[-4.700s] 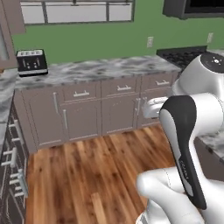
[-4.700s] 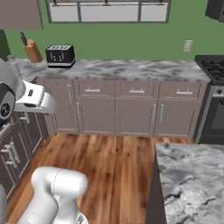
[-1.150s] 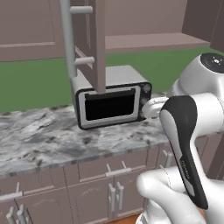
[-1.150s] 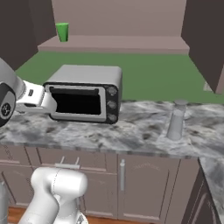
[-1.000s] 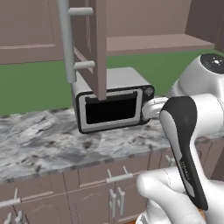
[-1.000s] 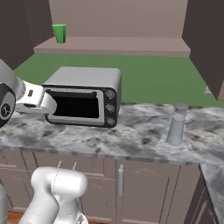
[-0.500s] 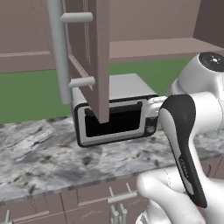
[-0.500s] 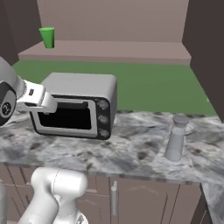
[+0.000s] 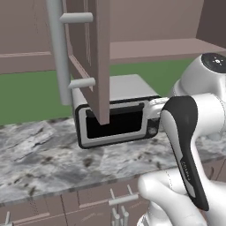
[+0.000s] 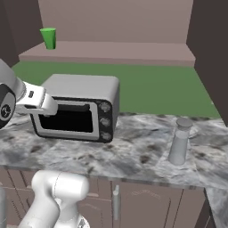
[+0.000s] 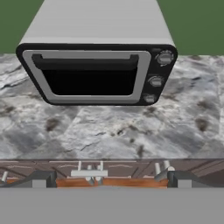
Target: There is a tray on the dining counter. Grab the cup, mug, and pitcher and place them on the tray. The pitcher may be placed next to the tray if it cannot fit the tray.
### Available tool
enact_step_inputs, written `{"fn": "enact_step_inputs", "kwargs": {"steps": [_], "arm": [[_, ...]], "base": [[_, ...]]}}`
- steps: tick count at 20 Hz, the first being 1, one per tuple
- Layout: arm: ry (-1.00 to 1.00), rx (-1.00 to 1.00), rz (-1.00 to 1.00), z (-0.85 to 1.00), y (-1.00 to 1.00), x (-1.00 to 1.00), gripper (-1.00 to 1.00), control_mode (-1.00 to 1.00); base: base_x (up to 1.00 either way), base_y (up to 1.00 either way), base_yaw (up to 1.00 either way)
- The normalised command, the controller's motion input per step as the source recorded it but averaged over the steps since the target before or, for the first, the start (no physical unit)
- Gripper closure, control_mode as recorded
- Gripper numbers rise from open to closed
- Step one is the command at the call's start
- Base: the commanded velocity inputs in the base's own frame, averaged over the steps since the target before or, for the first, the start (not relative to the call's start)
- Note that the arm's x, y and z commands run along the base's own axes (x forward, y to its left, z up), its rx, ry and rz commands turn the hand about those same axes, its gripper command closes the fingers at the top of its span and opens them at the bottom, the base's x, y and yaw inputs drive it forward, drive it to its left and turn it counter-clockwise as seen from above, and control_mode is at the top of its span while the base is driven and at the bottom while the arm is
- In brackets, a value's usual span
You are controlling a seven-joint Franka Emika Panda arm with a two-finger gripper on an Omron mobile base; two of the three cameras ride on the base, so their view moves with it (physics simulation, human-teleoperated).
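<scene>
Open cabinet shelf (image 10: 111, 51), cup (image 10: 48, 38), pitcher (image 10: 180, 141) on counter (image 10: 133, 151)

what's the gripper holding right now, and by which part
Nothing is held. In the hand view the gripper is open, its fingertips wide apart over the counter edge, facing the toaster oven.

- Left base view: open cabinet door (image 9: 95, 53) covers the middle of the toaster oven (image 9: 119, 121); the arm's white body hides the oven's upper right corner and upper control knobs.
- Cabinet door is cut off by the top edge; its long handle (image 9: 59, 48) likewise.
- Right base view: the arm's white link (image 10: 33, 100) overlaps the toaster oven's upper left corner.
- Cup (image 10: 48, 38), on the shelf above and left of the toaster oven, is too small to show its contents.
- Hand view: gripper (image 11: 107, 177) fingertips are partly cut by the bottom band.
</scene>
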Motion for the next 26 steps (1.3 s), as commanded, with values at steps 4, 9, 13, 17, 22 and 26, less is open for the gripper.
{"fn": "enact_step_inputs", "kwargs": {"steps": [4, 9, 13, 17, 22, 26], "arm": [[0.00, 0.00, 0.00, 0.00, 0.00, 0.00, -1.00, 1.00], [-0.02, 0.04, 0.03, -0.01, -0.05, -0.02, -1.00, -1.00], [-0.06, 0.22, 0.00, 0.25, -0.09, 0.00, -1.00, -1.00], [-0.12, 0.29, 0.00, 0.36, -0.09, 0.00, -1.00, -1.00], [-0.12, 0.27, 0.00, 0.57, -0.03, 0.00, -1.00, -1.00], [-0.02, 0.16, 0.00, 0.47, 0.06, 0.02, -1.00, -1.00]], "base": [[0.02, -0.01, 0.01], [0.00, 0.00, 0.00], [0.00, 0.00, 0.00], [0.00, 0.00, 0.00], [0.00, 0.00, 0.00], [0.00, 0.00, 0.00]]}}
